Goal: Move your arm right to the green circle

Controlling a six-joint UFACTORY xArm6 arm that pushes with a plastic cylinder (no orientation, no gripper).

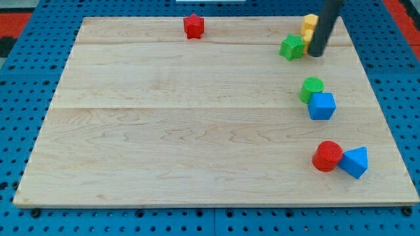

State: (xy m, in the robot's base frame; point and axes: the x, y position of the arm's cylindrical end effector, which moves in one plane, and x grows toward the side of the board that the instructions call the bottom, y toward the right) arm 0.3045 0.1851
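No pincer, just my tip (316, 54), far right by green star (292, 47); heading to green circle (312, 88) risks nudging blue cube (322, 105).

The board (197, 131) is pale natural wood with a fine lengthwise grain, laid in planks with faint seam lines. It rests on a blue perforated panel (26, 216) carrying a regular grid of dark holes; red shows beyond the panel at both far corners. Block colours: red star (193, 26), green star (292, 47), yellow block (309, 25), green circle (312, 88), blue cube (322, 105), red cylinder (327, 156), blue triangular block (355, 162). The rod is dark, near black, down to my tip (316, 54).
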